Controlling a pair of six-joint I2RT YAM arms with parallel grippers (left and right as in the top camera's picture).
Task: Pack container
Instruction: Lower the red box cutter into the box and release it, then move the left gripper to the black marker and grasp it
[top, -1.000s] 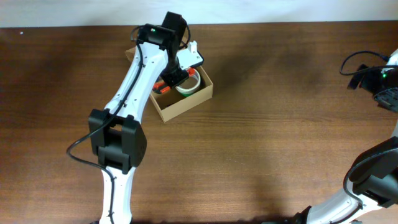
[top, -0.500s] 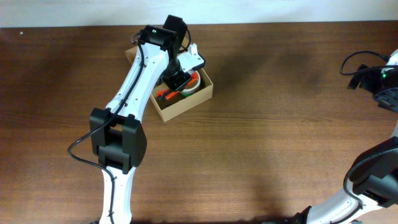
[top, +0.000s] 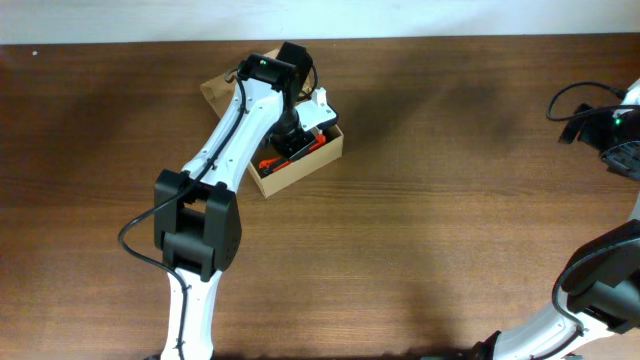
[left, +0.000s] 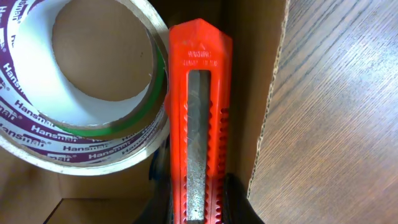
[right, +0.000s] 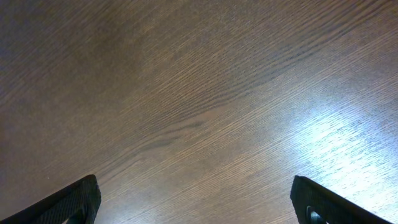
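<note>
Container (top: 305, 172): far on the desk (top: 450, 230), left of centre, lid open. I judge the step in hand to be laying the cutter (left: 198, 112) inside, between the tape roll (left: 81, 146) and the container's wall. My left claw (left: 198, 210) grips the cutter's middle, with the arm stretched far over the container. Next move: release and lift straight out. My right claw (right: 199, 202) gapes empty above bare desk, far right.

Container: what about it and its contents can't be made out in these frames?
- Left wrist: the tape roll runs off the left edge; the orange knife's rear end is cut off by the bottom edge, at the left gripper.
- Overhead: the left arm covers most of the container's inside, so the roll cannot be made out.
</note>
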